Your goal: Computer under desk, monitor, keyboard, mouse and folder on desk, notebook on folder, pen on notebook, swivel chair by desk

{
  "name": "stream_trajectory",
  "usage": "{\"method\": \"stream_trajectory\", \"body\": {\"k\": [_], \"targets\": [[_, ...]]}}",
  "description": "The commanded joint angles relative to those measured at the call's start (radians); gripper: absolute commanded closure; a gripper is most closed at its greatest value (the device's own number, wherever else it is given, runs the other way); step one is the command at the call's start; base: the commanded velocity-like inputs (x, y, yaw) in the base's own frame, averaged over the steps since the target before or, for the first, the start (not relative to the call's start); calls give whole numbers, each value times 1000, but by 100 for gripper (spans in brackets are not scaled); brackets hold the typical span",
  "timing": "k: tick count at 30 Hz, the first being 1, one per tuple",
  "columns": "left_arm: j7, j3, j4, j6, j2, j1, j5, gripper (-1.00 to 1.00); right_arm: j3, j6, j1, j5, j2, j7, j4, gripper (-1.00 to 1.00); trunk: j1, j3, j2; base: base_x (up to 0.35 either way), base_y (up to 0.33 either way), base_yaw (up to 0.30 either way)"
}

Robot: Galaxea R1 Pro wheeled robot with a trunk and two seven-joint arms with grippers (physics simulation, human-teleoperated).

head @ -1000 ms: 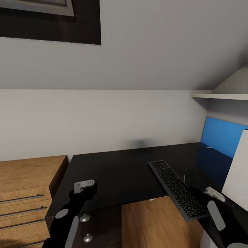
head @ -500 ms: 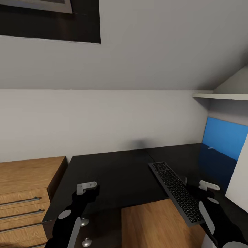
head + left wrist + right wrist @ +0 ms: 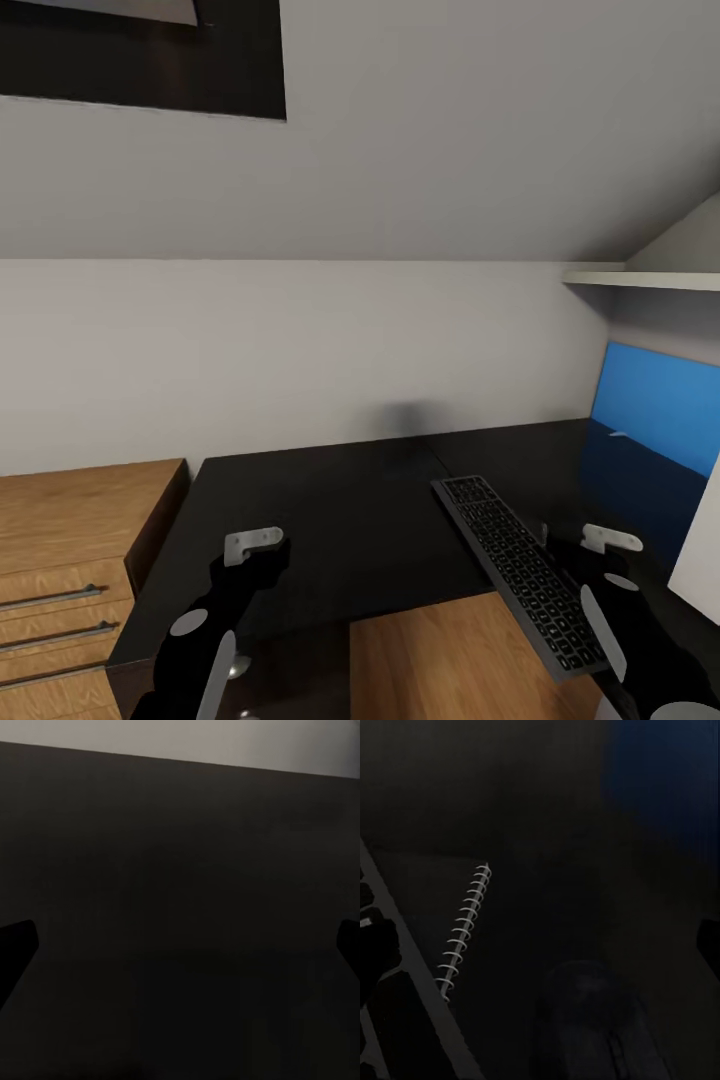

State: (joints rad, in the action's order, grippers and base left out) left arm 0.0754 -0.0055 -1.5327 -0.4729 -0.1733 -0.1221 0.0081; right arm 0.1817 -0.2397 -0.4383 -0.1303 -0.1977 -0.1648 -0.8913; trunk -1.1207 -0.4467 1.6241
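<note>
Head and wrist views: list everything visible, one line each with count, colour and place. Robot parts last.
Desk: one, black, against the wall.
Keyboard: one, dark grey, on the desk's right part, its near end past the front edge.
Panel: one, blue, along the wall at the desk's right end.
Notebook: one, dark with silver spiral, on the desk beside the keyboard.
Drawer unit: one, wooden, left of the desk.
Shelf: one, white, upper right.
Left gripper: black, over the desk's front.
Right gripper: black, right of the keyboard.

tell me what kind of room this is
Probably a home office corner or bedroom workspace: a black desk with a keyboard on it, a wooden drawer unit beside it, under a sloped ceiling.
</note>
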Motion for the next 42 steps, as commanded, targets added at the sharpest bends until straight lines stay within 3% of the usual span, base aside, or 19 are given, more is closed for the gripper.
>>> {"method": "stream_trajectory", "body": {"k": [1, 10, 16, 18, 29, 42], "targets": [[4, -1, -1, -5, 0, -1, 1, -100, -1, -4, 0, -5, -2, -5, -2, -100, 0, -1, 1, 27, -6, 0], [4, -1, -2, -6, -1, -1, 1, -100, 1, -8, -8, 22, -8, -8, 4, -100, 0, -1, 1, 7, -2, 0], [4, -1, -3, -6, 0, -1, 2, -100, 3, -28, -27, 22, -46, -32, 36, -100, 0, -1, 1, 0, 0, 0], [4, -1, -4, -6, 0, -1, 2, -100, 4, -66, -44, 21, -57, -36, 49, -100, 0, -1, 1, 0, 0, 0], [4, -1, -4, -6, 0, -1, 1, -100, 4, -116, -51, 23, -59, -33, 54, -100, 0, -1, 1, 0, 0, 0], [4, -1, -13, -6, 0, 1, 1, -100, 3, -121, -77, 24, -60, -29, 114, -100, 0, -1, 1, 0, 0, 0]]}}
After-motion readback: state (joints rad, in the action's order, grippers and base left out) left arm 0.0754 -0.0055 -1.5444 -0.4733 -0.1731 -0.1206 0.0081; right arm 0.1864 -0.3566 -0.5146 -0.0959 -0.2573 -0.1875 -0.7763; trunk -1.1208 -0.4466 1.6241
